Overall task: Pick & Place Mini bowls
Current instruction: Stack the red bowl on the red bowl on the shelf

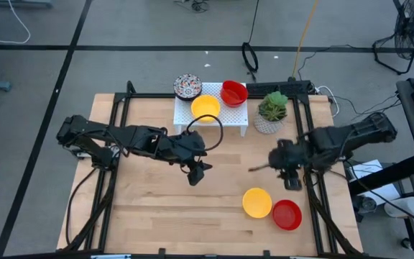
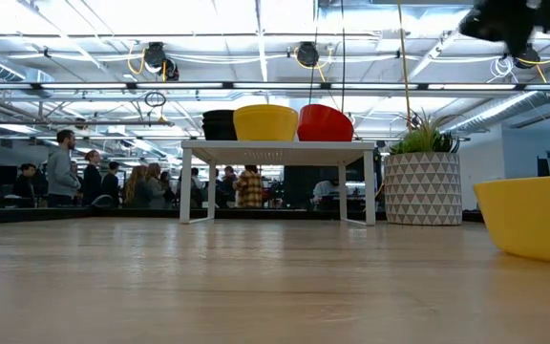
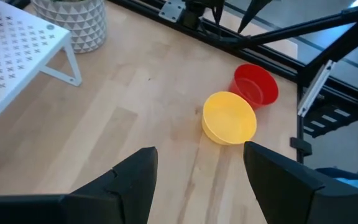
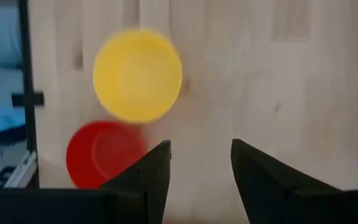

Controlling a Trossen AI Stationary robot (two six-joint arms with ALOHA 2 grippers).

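Two mini bowls rest on their bases on the table near its near right corner: a yellow bowl and a red bowl touching it. Three more stand on a white perforated stand: a patterned bowl, a yellow one and a red one. My right gripper hovers open above the table, just beyond the two near bowls. My left gripper is open over the table's middle, facing those bowls.
A potted green plant stands to the right of the stand, at the far right. A black frame runs along the table's sides. People stand in the room beyond the table. Bare wood lies along the near left part of the table.
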